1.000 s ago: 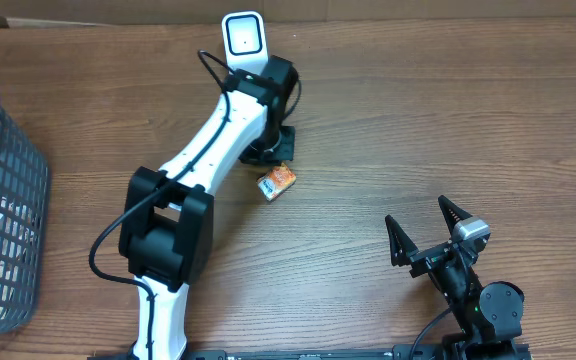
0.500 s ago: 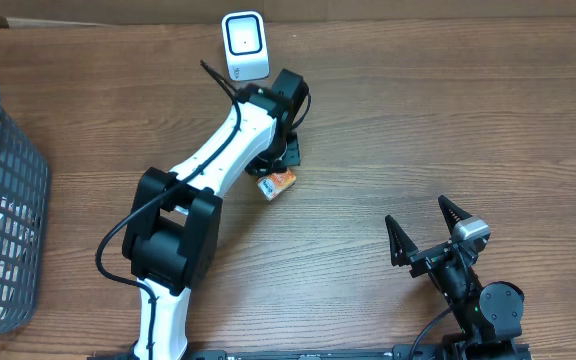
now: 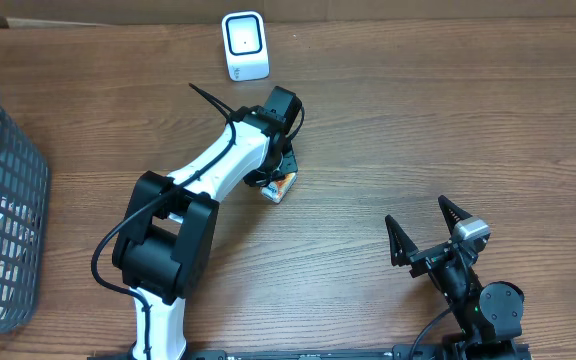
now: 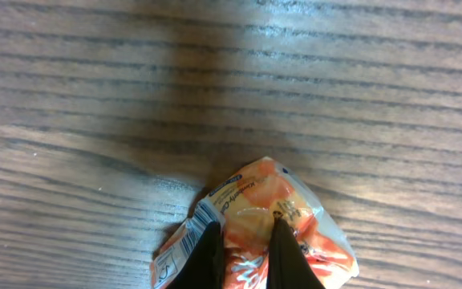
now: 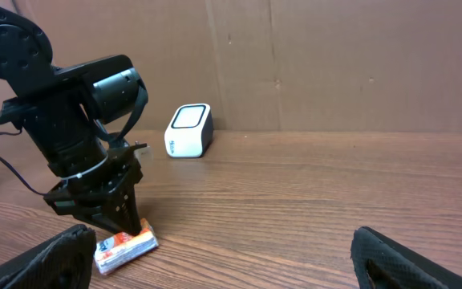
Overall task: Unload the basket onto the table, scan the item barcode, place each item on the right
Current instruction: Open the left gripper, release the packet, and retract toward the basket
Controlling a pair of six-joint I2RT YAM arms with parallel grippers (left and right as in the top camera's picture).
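Pressing only shut fingertips on the tissue packet (image 4: 257,191), the left claw (image 4: 243,245) can't lift the slick wrapper toward the far scanner (image 3: 245,45); the right claw (image 3: 415,210) is spread.

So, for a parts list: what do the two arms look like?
The left arm has white links, black joints and a black cable looped alongside. The left gripper has slim black fingers. The right arm is black; a grey block sits behind the right gripper, whose fingers are black and pointed.
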